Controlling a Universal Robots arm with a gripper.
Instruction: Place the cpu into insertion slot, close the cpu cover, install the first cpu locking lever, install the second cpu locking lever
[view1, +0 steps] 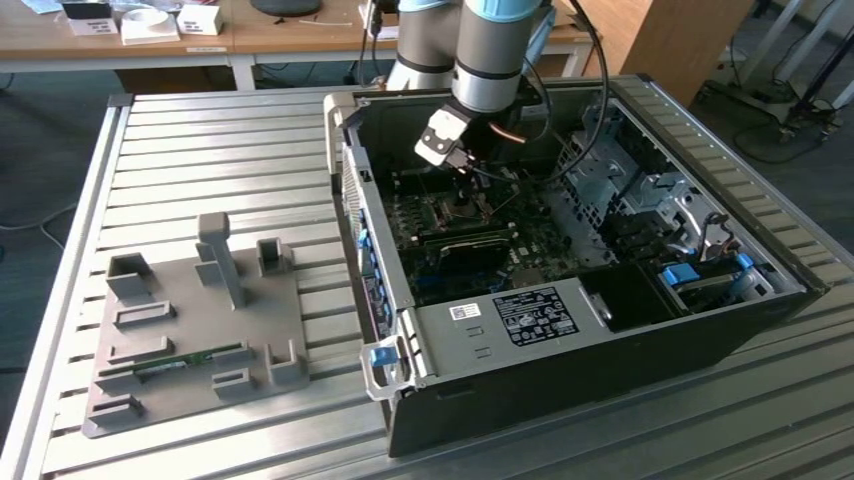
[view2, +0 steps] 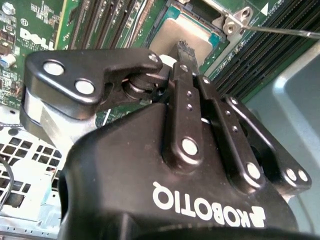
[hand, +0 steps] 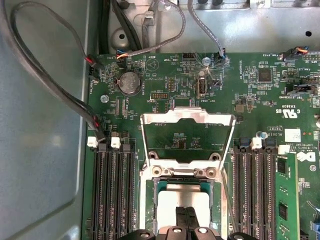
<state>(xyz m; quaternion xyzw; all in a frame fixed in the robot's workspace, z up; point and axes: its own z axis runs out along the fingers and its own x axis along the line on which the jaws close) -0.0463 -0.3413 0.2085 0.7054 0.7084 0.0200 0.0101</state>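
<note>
cpu (hand: 171, 196): lies flat in the insertion slot (hand: 150, 192), silver top up.
gripper (hand: 186, 211): right over the cpu's top, fingers pressed together, nothing gripped.
cpu cover (hand: 187, 116): swung up open, just beyond the slot.

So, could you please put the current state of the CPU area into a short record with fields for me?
cpu: lying flat in the insertion slot
cpu cover: open, tilted up on its hinge
gripper: shut, fingertips over the cpu; contact cannot be told
locking lever: thin rod beside the slot, not latched
setting: open computer case on a slatted metal table
</note>
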